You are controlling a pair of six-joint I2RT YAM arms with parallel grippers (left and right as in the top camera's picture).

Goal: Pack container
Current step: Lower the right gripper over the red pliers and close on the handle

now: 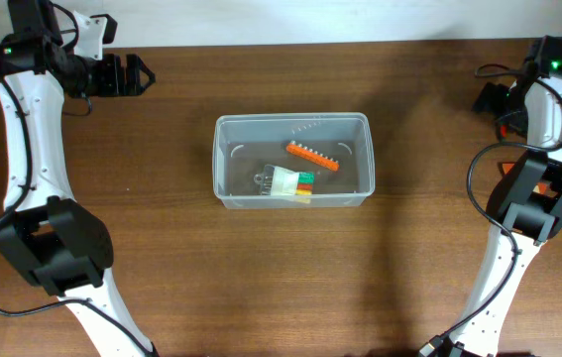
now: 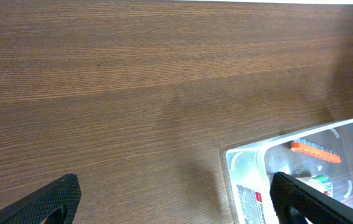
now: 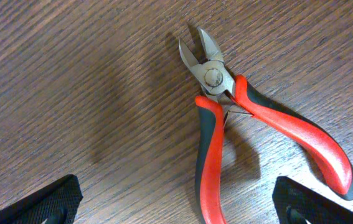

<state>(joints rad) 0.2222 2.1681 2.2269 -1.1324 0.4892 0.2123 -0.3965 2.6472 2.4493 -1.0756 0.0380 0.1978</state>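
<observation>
The clear plastic container (image 1: 290,120) stands mid-table. An orange toothed strip (image 1: 312,157) and a white piece with green, red and yellow parts (image 1: 287,181) lie in it. My left gripper (image 1: 134,75) is open and empty at the far left, well apart from the container. In the left wrist view (image 2: 173,208) the container's corner (image 2: 246,154) and the orange strip (image 2: 315,151) show at lower right. My right gripper (image 3: 179,210) is open above red-and-black side cutters (image 3: 226,93) lying flat on the wood, one handle between the fingers. In the overhead view it (image 1: 492,102) is at the far right.
The brown wooden table (image 1: 162,258) ends at a white strip along the far edge (image 1: 261,42). A label (image 2: 251,202) is on the container's left wall. Both arms reach in from the table's near edge.
</observation>
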